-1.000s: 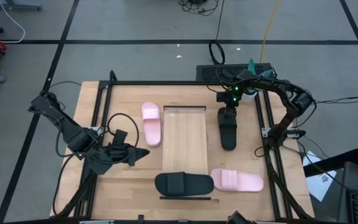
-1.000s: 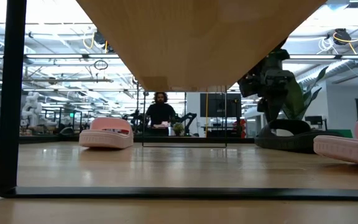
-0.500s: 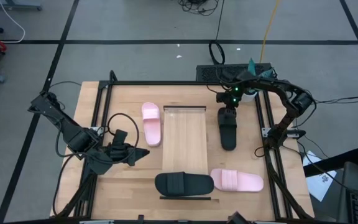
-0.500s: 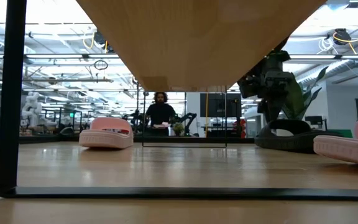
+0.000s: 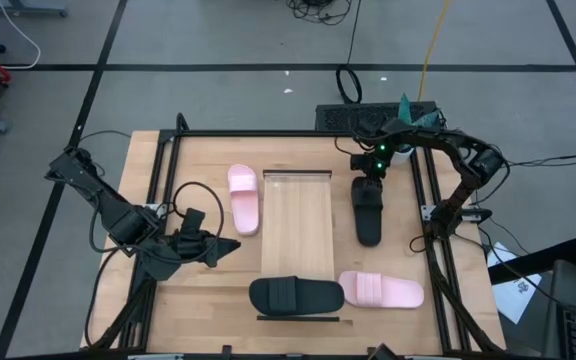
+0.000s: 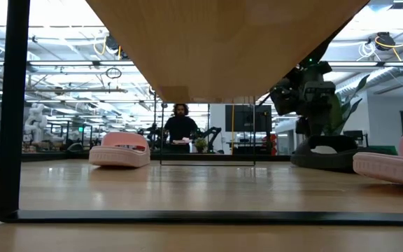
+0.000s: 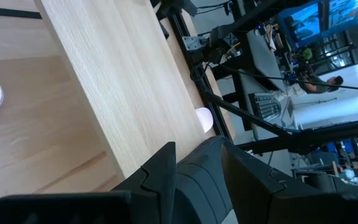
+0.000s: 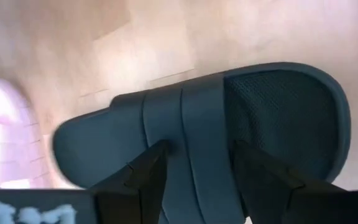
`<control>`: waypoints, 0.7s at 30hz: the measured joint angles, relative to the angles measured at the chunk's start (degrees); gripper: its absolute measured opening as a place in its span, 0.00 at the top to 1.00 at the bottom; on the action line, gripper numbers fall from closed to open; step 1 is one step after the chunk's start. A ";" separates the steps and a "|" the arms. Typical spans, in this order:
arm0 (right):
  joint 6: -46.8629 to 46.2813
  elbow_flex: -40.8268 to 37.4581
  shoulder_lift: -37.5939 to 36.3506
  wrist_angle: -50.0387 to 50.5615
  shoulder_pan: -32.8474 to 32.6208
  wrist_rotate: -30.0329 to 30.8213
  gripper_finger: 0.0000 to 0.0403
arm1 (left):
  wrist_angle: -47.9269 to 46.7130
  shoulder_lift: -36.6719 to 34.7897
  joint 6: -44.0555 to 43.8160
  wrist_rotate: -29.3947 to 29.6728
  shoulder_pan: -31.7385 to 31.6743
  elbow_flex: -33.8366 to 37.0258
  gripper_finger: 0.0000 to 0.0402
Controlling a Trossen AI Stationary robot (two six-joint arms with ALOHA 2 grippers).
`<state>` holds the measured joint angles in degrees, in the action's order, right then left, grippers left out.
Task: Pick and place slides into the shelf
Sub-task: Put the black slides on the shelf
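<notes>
A black slide [image 5: 367, 212] lies sole down on the tabletop, right of the pale wood shelf [image 5: 296, 225]. My right gripper [image 5: 370, 183] is open above its far part, and in the right wrist view one finger is over the wide strap [image 8: 194, 134] and the other at its edge. A pink slide [image 5: 243, 198] lies left of the shelf. Another black slide [image 5: 296, 295] and another pink slide [image 5: 381, 290] lie near the table's near edge. My left gripper [image 5: 220, 248] waits open, left of the shelf. My right gripper comes at the black slide's strap [image 8: 197, 162] from above, with one finger [image 8: 145, 177] over it and the other at its edge. I cannot tell whether the fingers touch the strap. The slide rests flat on the table.
Dark frame rails [image 5: 168, 190] run along the table's left and right sides. Cables [image 5: 193, 195] lie by the left arm. In the low view a person [image 6: 180, 129] stands in the room far behind the table. Bare wood shows between the shelf and the right-hand black slide.
My right gripper has shifted a little toward the table's near edge over the black slide. The left arm has kept still.
</notes>
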<state>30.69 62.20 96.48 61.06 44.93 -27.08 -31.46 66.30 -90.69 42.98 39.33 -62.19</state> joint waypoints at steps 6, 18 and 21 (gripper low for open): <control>-0.01 -0.03 0.01 1.26 -0.03 -1.27 0.58 | 0.00 0.00 0.48 -0.04 0.00 0.00 0.69; -1.47 -0.16 0.01 3.20 -0.02 -1.77 0.58 | -0.02 0.00 1.05 -0.09 0.01 0.00 0.69; -1.52 -1.70 0.01 3.02 0.00 -3.46 0.58 | -0.04 0.00 1.03 -1.00 0.00 0.00 0.69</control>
<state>29.17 60.50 96.49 64.08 44.93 -30.55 -31.51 66.30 -89.67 41.98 39.33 -62.19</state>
